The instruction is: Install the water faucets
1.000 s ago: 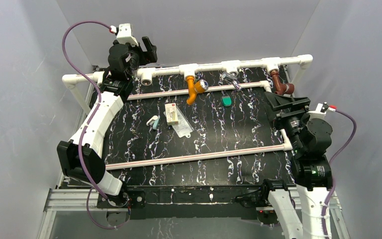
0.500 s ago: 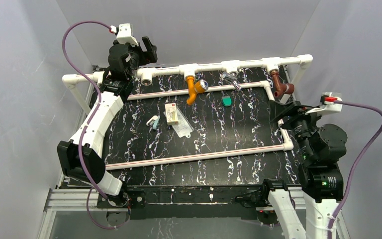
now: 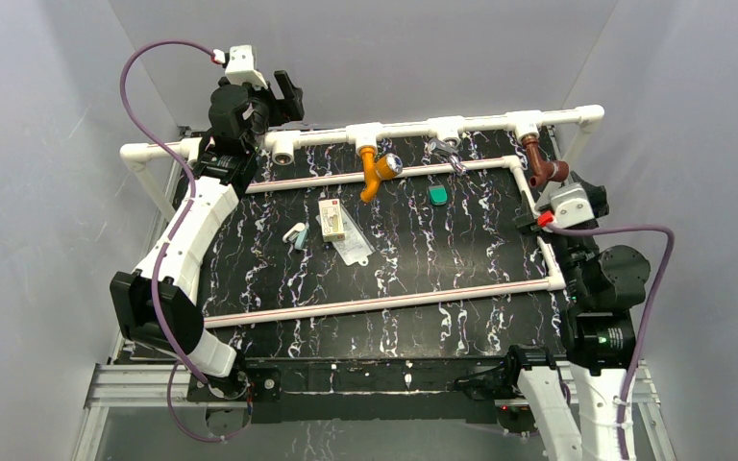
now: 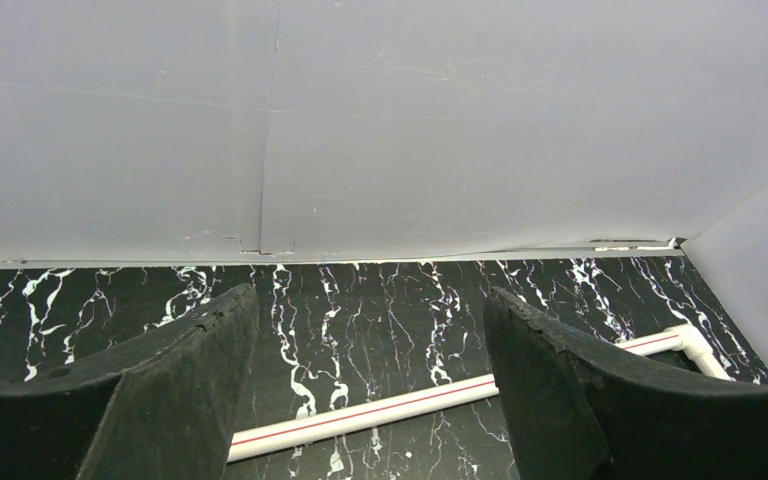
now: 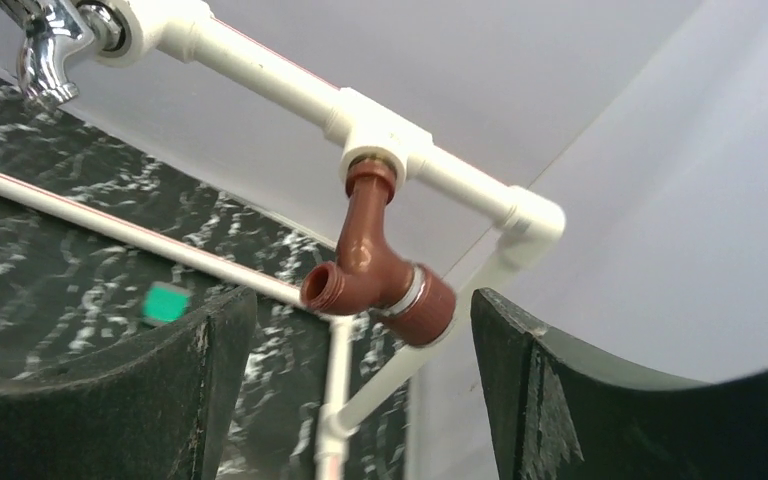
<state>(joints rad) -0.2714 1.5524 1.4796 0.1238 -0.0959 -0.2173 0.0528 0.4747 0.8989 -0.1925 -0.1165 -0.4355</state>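
Observation:
The dark reddish-brown faucet (image 3: 541, 163) hangs from the right tee (image 3: 524, 123) of the back pipe. In the right wrist view this faucet (image 5: 375, 270) sits just beyond my right gripper (image 5: 360, 385), whose jaws stand open and touch nothing. From above, the right gripper (image 3: 565, 188) is just below and right of it, under its camera mount. The orange faucet (image 3: 375, 171) hangs from a tee further left. Raised at the back left corner is my left gripper (image 3: 288, 93), which is open and empty (image 4: 370, 370).
A chrome tap (image 3: 447, 152) hangs between the two faucets, with a green block (image 3: 437, 195) on the black marbled table below it. A small box (image 3: 332, 219), a plastic bag (image 3: 354, 248) and a small white piece (image 3: 295, 233) lie mid-table. White pipes (image 3: 384, 303) frame the table.
My right arm drew back, turned its wrist over and came up under the reddish-brown faucet, jaws a little wider. The left arm has not moved.

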